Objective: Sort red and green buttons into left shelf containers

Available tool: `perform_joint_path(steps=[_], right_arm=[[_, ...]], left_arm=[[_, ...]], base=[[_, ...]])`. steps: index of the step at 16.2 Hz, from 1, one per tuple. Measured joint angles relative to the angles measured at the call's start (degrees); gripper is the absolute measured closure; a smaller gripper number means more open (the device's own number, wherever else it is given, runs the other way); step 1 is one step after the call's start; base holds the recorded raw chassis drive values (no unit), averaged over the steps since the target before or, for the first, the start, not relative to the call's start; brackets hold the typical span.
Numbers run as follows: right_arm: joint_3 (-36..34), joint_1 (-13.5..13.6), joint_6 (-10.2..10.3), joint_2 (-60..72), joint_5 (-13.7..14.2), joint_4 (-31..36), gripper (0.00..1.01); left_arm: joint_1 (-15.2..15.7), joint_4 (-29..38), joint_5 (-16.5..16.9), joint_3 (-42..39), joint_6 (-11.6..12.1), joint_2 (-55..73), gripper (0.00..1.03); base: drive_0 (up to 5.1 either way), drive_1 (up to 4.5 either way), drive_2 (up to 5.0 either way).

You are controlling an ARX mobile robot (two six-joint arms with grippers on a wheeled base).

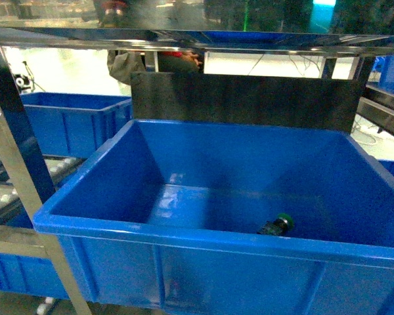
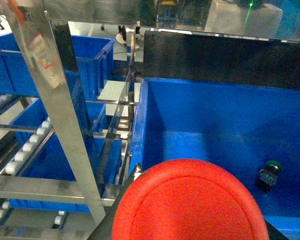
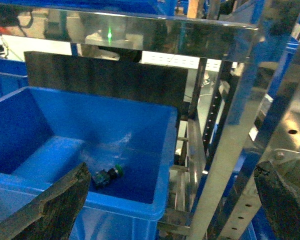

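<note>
While the big blue bin fills the shelf straight ahead, the move to come turns on where the red button sits against it: in the left wrist view its wide red cap hangs at the bin's near left corner, over the rim rather than over the floor, with more blue bins on the roller shelves further left. The left hand carries it, closed on the dark body below the cap as far as I can judge, since the cap hides the fingers. To drop it in a left shelf bin, I judge that arm must shift sideways, and it is the nearer one. The right hand stands open and empty, beside the bin's right wall. Smallest is the green button, lying tipped on its side on the bin floor near the front wall, right of middle, green cap pointing up and right.
</note>
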Motion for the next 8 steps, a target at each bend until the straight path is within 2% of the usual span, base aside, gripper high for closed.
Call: perform_joint_path(steps=[8], right_arm=[[0.0, 0.2, -0.7, 0.4, -0.4, -0.4, 0.03]], left_arm=[[0.0, -0.3, 0.0, 0.0, -0.1, 0.0, 0.79]], base=[[0.0, 0.0, 0.0]])
